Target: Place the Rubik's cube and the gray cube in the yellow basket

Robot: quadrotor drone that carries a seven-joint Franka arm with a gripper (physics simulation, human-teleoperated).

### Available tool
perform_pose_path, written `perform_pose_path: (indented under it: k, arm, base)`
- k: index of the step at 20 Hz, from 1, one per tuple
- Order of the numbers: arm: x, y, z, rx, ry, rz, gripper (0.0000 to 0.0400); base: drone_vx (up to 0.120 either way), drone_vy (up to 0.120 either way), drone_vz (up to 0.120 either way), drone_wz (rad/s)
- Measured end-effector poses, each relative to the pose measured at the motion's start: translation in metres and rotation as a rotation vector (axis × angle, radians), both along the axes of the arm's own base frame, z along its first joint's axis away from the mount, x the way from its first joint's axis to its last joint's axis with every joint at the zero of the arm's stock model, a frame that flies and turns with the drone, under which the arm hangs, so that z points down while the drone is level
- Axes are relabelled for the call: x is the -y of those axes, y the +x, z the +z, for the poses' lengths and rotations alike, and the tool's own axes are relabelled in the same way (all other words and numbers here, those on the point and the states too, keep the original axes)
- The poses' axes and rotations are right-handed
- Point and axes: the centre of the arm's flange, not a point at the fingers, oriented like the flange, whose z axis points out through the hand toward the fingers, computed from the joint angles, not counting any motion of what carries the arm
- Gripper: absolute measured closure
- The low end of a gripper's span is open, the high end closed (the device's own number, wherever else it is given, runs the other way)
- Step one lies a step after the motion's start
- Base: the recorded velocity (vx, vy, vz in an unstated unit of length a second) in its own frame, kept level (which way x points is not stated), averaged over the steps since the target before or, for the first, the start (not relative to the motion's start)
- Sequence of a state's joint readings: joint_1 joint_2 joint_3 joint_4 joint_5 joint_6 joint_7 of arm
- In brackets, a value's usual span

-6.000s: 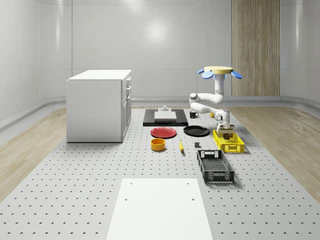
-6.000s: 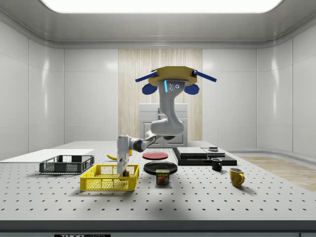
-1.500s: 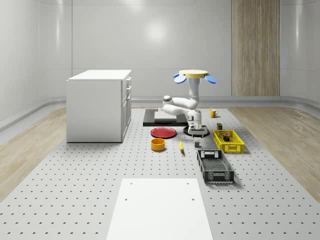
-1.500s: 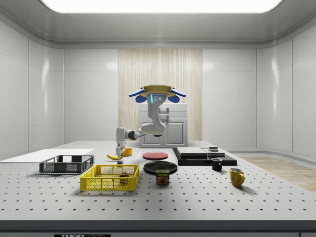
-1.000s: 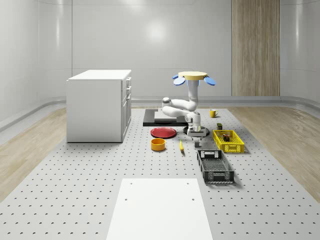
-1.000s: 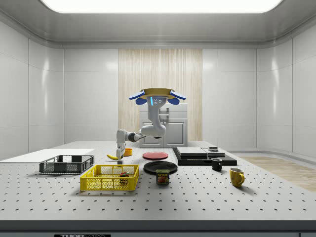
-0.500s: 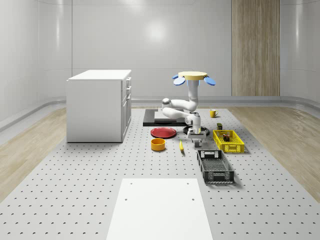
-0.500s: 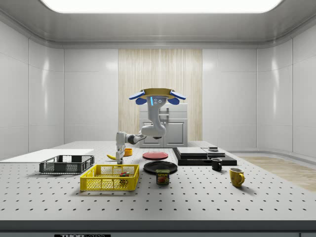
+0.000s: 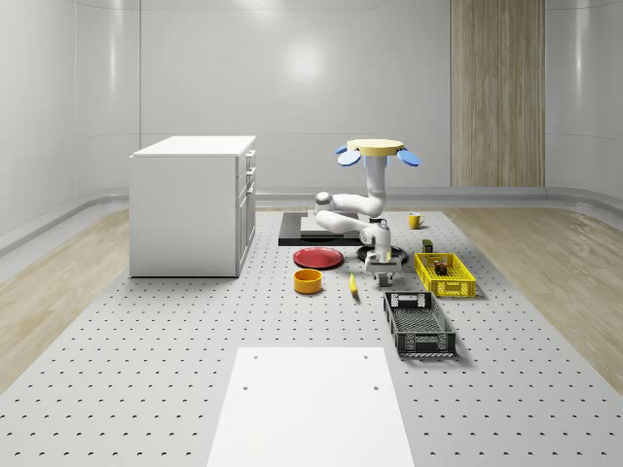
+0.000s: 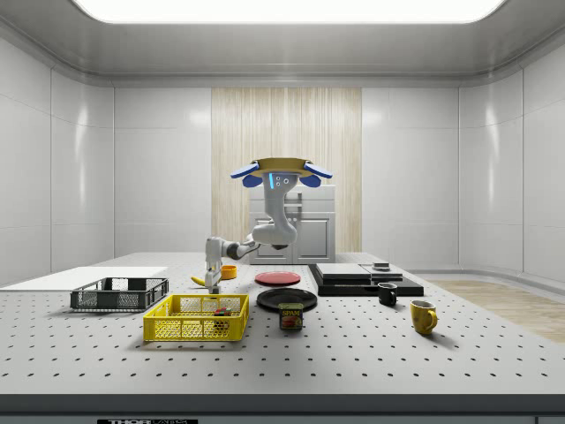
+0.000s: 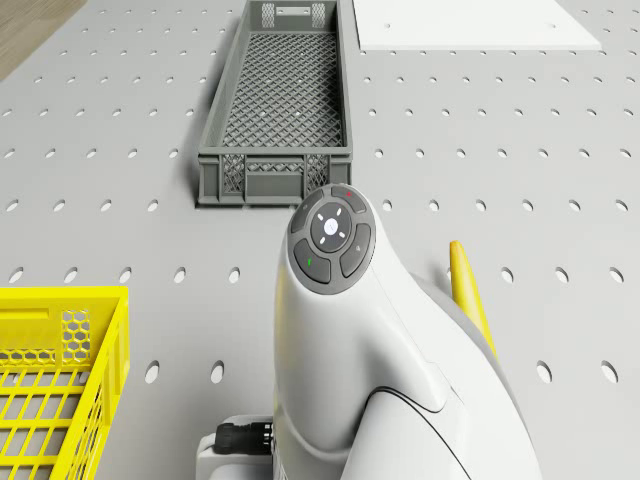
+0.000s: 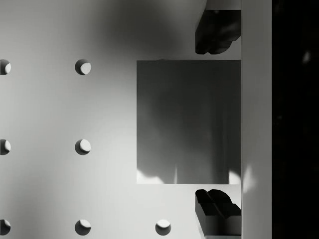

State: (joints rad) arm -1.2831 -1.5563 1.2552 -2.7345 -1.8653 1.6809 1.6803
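Wrist view: my fingers (image 12: 217,122) stand wide, one on each side of the gray cube (image 12: 188,122), which lies on the surface (image 12: 60,109) beside the black crate (image 9: 419,322). I hover near the yellow basket (image 9: 445,274), arm reaching down. If I close off-centre, the cube could twist or slip out.

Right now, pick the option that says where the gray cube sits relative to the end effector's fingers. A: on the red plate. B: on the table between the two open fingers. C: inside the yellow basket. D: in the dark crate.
B: in the wrist view the gray cube lies on the perforated table with one finger on each side, apart from it.
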Motion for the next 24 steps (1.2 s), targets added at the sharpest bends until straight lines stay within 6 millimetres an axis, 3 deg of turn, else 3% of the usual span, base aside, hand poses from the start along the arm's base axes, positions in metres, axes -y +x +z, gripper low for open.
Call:
perform_pose_path:
  k: [6, 10, 14, 24]
  arm:
    - [0.0, -0.007, 0.003, 0.0, 0.0, 0.0, 0.0]
    - [0.0, -0.009, 0.003, 0.0, 0.0, 0.0, 0.009]
    - [0.0, -0.01, 0.003, 0.0, 0.0, 0.0, 0.0128]
    - [0.0, -0.011, 0.0, 0.0, 0.0, 0.0, 0.0148]
  base:
    - [0.0, 0.0, 0.0, 0.0]
    - [0.0, 0.0, 0.0, 0.0]
    - [0.0, 0.0, 0.0, 0.0]
    - [0.0, 0.0, 0.0, 0.0]
